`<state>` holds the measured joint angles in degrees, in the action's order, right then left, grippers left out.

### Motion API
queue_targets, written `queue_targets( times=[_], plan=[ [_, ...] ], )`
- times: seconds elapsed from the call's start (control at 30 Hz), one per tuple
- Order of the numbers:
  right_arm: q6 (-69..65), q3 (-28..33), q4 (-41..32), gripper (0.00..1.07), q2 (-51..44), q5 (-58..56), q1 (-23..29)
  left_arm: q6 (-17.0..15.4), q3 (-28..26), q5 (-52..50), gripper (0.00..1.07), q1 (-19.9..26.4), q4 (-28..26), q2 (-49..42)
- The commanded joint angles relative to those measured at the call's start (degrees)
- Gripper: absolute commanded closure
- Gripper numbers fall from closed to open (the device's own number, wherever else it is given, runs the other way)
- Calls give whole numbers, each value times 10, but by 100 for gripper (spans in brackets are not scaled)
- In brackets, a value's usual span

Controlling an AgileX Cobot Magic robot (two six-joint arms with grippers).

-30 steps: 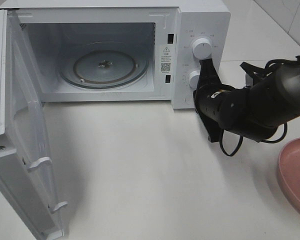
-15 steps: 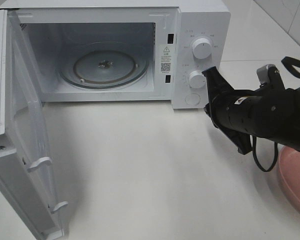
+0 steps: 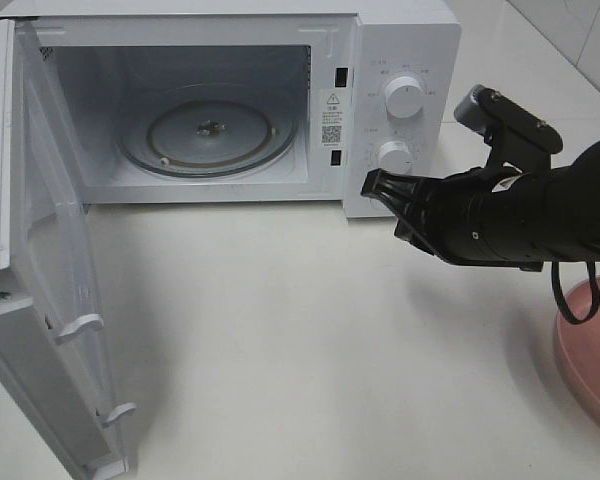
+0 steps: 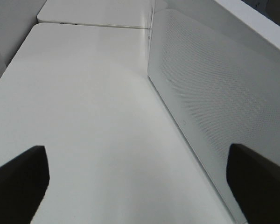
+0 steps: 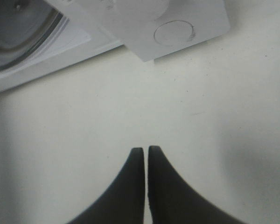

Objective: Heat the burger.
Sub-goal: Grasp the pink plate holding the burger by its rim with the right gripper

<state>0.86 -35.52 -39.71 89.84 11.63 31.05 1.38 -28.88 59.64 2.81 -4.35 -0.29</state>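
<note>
Microwave (image 3: 420, 60), white, upper centre of the high view: door (image 3: 50, 290) swung fully open at the left, glass turntable (image 3: 210, 130) bare inside. Right claw (image 3: 372, 183): clenched tight, nothing between the jaws; a second ago up against the lower dial (image 3: 393, 155), then drawn back toward the right, now swung round and lowered, tip pointing left just before the oven's lower right corner, near the round door button (image 5: 173, 33) and above the worktop (image 3: 300, 340). Left claw (image 4: 137, 175): spread wide, empty, out of the high view, beside the meshed face of the open door. Task's burger: in none of the views, whereabouts impossible to tell. Pink plate (image 3: 592, 350): lower right edge, cut off by the frame, visible part bare. Reading for the task: dial contact apparently over or broken off, oven open and unloaded, fetching and loading of the burger judged still outstanding, heating not begun.
</note>
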Motion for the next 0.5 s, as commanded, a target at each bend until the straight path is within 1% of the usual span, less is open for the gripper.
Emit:
queue_targets(
  times=[0.03, 0.1, 0.13, 0.2, 0.23, 0.3, 0.33, 0.37, 0.4, 0.43, 0.47, 0.5],
  plan=[
    [69, 0, 7, 106, -19, -41, -5, -2, 0, -2, 9, -1, -1, -12],
    [102, 0, 7, 106, -30, -86, -5, -2, 0, -2, 9, -1, -1, -12],
    [102, 0, 7, 106, -30, -86, -5, -2, 0, -2, 9, -1, -1, -12],
    [115, -5, 29, 106, -33, -142, -5, -1, 0, -2, 9, -1, -1, -12],
    [115, -5, 29, 106, -33, -142, -5, -1, 0, -2, 9, -1, -1, -12],
    [108, -16, 77, 105, -33, -210, -5, -1, 0, -2, 9, -1, -1, -12],
    [108, -16, 77, 105, -33, -210, -5, -1, 0, -2, 9, -1, -1, -12],
    [95, -27, 112, 105, -33, -248, -5, -1, 0, -2, 9, -1, -1, -12],
    [95, -27, 112, 105, -33, -248, -5, -1, 0, -2, 9, -1, -1, -12],
    [83, -34, 135, 105, -34, -268, -5, -1, 0, -2, 9, -1, -1, -12],
    [57, -49, 186, 104, -36, -306, -5, -1, 0, -2, 9, -1, -1, -12],
    [57, -49, 186, 104, -36, -306, -5, -1, 0, -2, 9, -1, -1, -12]
  ],
)
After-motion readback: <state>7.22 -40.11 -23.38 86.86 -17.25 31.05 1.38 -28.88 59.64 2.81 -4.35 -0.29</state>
